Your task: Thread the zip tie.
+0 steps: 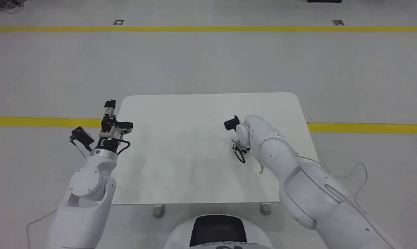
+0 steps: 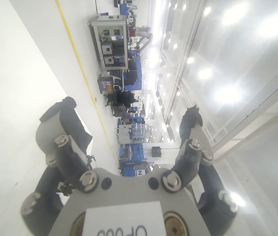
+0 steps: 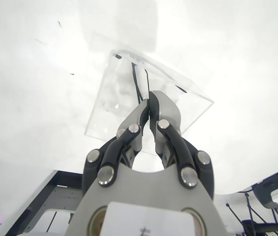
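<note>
The top camera is looking down on the desk (image 1: pixel 195 158) from above. The left wrist camera is facing the hall (image 2: pixel 129 74); the right, past its pincer (image 3: pixel 149 101), is closely facing that desk.

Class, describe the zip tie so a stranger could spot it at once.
At the white table, find the right gripper shut over a clear plastic plate. The zip tie is the thin black strip it pinches, dark against the transparent plate.

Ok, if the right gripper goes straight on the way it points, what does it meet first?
Most likely the clear plastic piece just ahead of the right gripper. The zip tie it holds runs out over that piece and would touch first. The gap is hard to judge.
</note>
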